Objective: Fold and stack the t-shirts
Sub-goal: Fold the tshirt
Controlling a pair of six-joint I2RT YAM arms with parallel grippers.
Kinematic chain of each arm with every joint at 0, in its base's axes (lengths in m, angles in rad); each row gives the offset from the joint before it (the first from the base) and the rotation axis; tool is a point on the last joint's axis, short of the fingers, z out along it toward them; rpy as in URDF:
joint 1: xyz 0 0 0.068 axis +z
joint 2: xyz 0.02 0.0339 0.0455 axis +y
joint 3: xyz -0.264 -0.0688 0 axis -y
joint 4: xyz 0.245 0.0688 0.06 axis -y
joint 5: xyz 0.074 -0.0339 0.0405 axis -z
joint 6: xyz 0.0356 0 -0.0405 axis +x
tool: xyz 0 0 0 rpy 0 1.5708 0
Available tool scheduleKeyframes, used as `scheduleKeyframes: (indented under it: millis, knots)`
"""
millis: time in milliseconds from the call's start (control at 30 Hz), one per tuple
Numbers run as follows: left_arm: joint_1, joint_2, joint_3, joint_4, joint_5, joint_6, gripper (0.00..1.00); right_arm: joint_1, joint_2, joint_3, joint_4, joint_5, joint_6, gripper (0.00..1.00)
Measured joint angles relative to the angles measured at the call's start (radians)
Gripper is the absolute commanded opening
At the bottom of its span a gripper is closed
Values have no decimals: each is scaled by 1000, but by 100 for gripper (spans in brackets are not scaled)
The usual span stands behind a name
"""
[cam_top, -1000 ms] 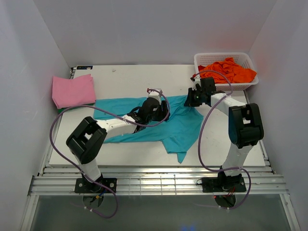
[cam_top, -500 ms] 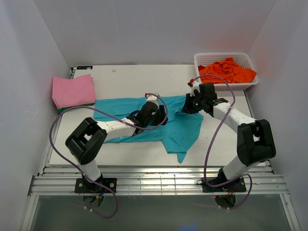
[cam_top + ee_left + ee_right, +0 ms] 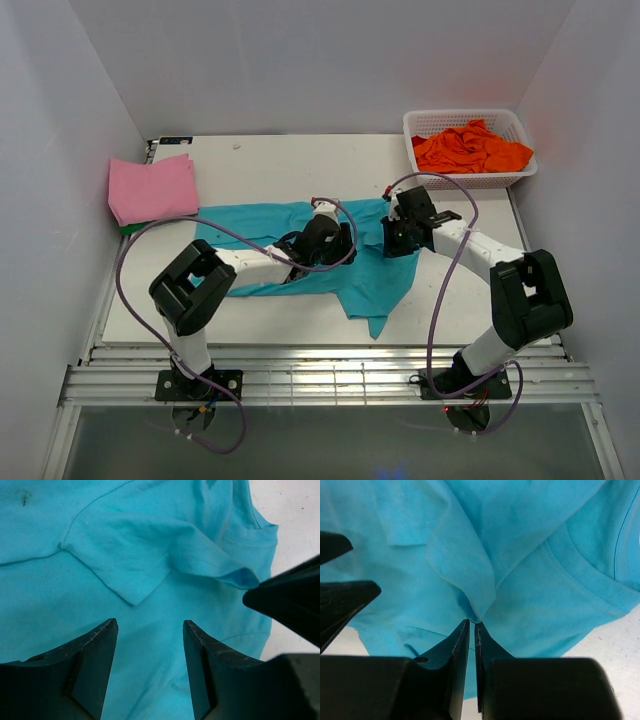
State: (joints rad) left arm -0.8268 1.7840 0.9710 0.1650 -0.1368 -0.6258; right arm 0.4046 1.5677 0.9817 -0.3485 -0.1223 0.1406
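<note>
A teal t-shirt (image 3: 375, 270) lies spread across the middle of the table. My right gripper (image 3: 388, 238) is at its right side, jaws almost together, pinching the tip of a raised sleeve fold (image 3: 465, 575) between the fingertips (image 3: 472, 623). The same fold (image 3: 220, 567) runs up to the right gripper's dark finger (image 3: 290, 597) in the left wrist view. My left gripper (image 3: 340, 243) hovers open just over the shirt's middle (image 3: 150, 625), with only flat teal cloth between its fingers. A folded pink t-shirt (image 3: 152, 188) lies at the far left on a green one (image 3: 125, 229). Orange t-shirts (image 3: 470, 148) are heaped in the basket.
The white lattice basket (image 3: 420, 122) stands at the back right corner. The two grippers are close together over the shirt, the left fingers (image 3: 340, 600) showing at the left edge of the right wrist view. White walls enclose the table on three sides.
My right gripper has moved nearer, carrying the sleeve fold inward over the shirt. My left gripper has shifted slightly nearer and stays open.
</note>
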Motion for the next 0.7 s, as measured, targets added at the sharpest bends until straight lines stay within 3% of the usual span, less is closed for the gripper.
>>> scheduleKeyframes:
  millis: [300,700]
  knots:
    - [0,121,66,8,-18,13,64,46,-3,-32,-53,68,19,16]
    - [-1,143,109,35,-36,34,61,55,-13,-49,-53,75,32,16]
